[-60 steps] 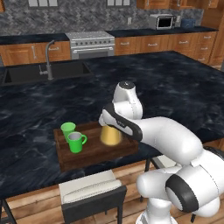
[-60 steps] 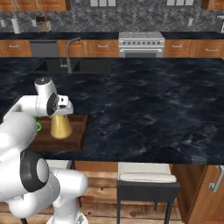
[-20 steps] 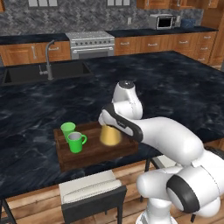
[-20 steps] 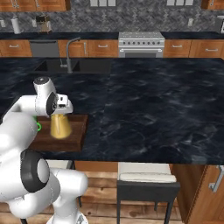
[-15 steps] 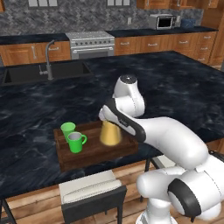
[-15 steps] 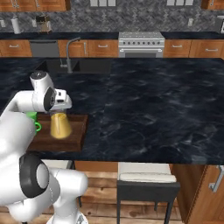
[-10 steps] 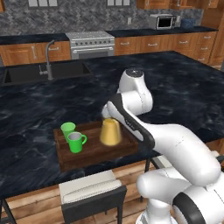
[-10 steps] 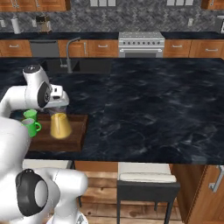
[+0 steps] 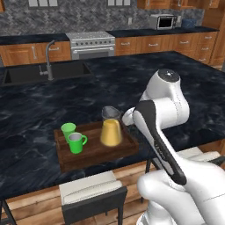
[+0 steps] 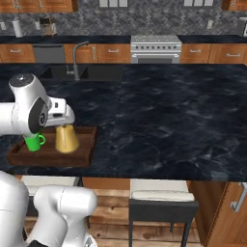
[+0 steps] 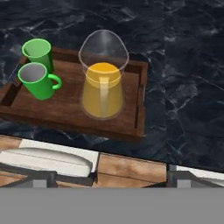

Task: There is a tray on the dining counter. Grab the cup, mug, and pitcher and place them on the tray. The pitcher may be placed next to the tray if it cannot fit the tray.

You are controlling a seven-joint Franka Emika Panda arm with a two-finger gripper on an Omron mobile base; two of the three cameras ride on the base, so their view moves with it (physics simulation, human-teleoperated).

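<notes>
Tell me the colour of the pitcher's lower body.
Orange-yellow under a clear rim; pitcher shows best in the hand view.

Even, soft rendered light fills all three views, with no hard glare, only faint sheen on the dining counter [image 9: 52, 110] at centre frame and a dim shadow beneath the pitcher [image 11: 103, 78], while everything looks slightly soft and low in detail, without edge distortion or focus falloff.

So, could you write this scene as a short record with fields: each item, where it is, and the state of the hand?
tray: on dining counter, near its front edge
cup: upright on tray, left end
mug: upright on tray, beside cup
pitcher: upright on tray, right part, nothing touching it
hand: open, holding nothing
task: all three items on tray
</notes>
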